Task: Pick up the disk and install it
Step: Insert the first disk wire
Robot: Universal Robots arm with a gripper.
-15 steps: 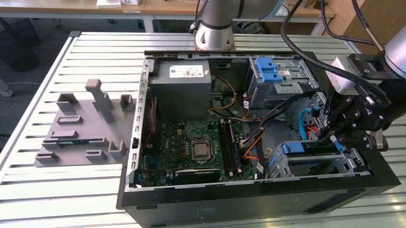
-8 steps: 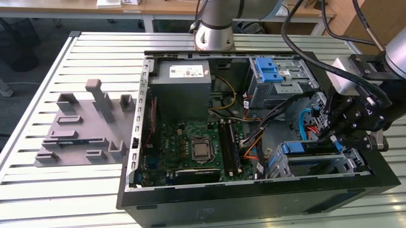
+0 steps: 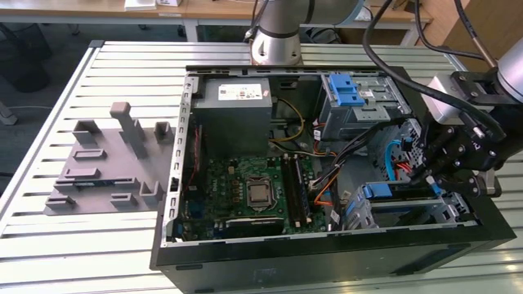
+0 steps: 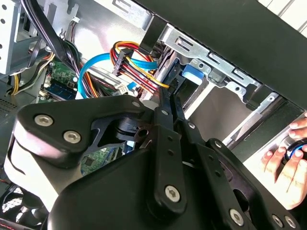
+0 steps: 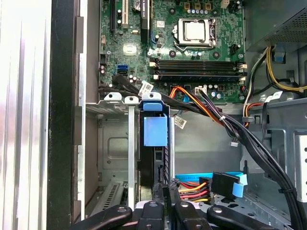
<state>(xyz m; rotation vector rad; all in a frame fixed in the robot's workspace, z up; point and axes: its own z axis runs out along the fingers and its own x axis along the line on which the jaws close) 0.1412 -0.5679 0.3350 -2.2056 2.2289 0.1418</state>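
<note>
An open black steel desktop computer case (image 3: 327, 257) lies on its side on a slatted aluminium worktable (image 3: 49, 202), and every position below is referred to this case. Inside it, at the end nearer the arm's silver base, sits the large grey power supply box (image 3: 235, 116), with the green motherboard (image 3: 253, 190) beside it on the side away from that base. A grey moulded parts tray (image 3: 106, 165) rests outside the case, right beside it. In the front corner of the case stands the bare-metal drive cage (image 3: 408, 211), and in it sits the disk (image 5: 154, 127), a flat drive on edge whose blue plastic carrier rails and tab project from the cage in the first wrist view. The black multi-link gripper (image 5: 165, 201) hangs directly over that cage, its fingers drawn together around the disk's upper edge, apparently gripping it, with red, yellow and blue cables (image 4: 132, 57) just beside. A person's hand (image 4: 283, 160) rests at the case's outer wall. Judged from its form, the disk is rigid, fairly dense and shock-sensitive; the stiff narrow edges and rails offer the safest hold, not the label face.
</note>
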